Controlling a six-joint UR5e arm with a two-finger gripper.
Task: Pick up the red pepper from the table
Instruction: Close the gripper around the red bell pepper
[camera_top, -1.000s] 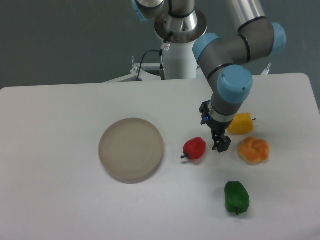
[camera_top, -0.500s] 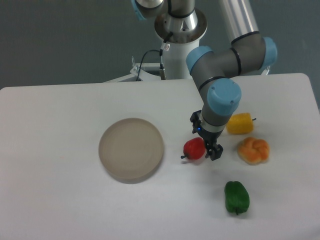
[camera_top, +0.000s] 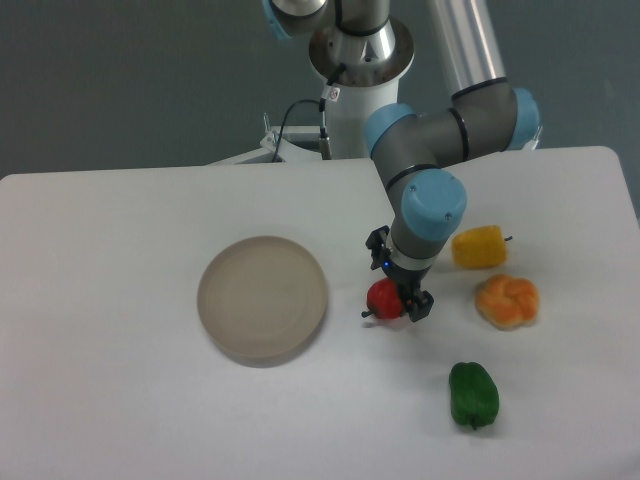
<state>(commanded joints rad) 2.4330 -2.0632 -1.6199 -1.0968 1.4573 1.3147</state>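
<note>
We are at the reach-in step: our hand (camera_top: 401, 300) sits low over the red pepper (camera_top: 384, 299), which lies on the surface (camera_top: 120, 400) right of centre, just beside the plate's (camera_top: 262, 297) right rim. The fingers appear to straddle the pepper's right side, and they are spread, not yet pressing on it. Next, we judge, comes a firm close on the pepper's body and a straight lift, keeping clear of the plate. Compared with a second ago, the hand has shifted left from beside the orange item (camera_top: 507, 301) to over the pepper; the pepper, yellow pepper (camera_top: 478, 246) and green pepper (camera_top: 473, 394) have not moved.
</note>
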